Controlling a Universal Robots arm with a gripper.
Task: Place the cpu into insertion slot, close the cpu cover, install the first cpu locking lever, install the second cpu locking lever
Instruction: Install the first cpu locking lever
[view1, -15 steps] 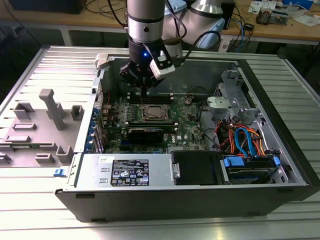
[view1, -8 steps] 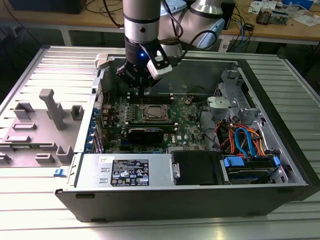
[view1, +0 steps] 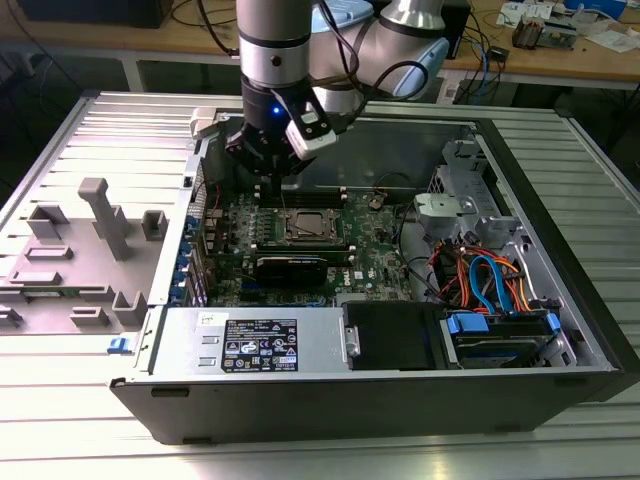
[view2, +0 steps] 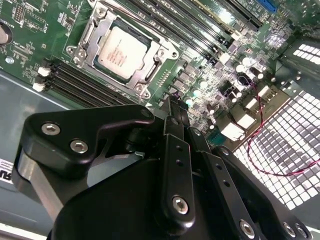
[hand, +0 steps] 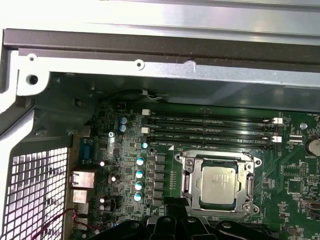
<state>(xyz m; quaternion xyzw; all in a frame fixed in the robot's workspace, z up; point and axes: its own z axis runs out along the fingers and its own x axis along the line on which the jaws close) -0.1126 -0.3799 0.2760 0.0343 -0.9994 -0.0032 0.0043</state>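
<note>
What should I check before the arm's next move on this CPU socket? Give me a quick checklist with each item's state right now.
1. cpu lying flat in the insertion slot: ok.
2. cpu cover down flat around the chip: ok, as far as both wrist views show.
3. locking levers latched: cannot tell.
4. gripper shut and holding nothing, just beside the socket: ok.
5. red wire away from the socket: ok, it lies by the perforated case wall.
</note>
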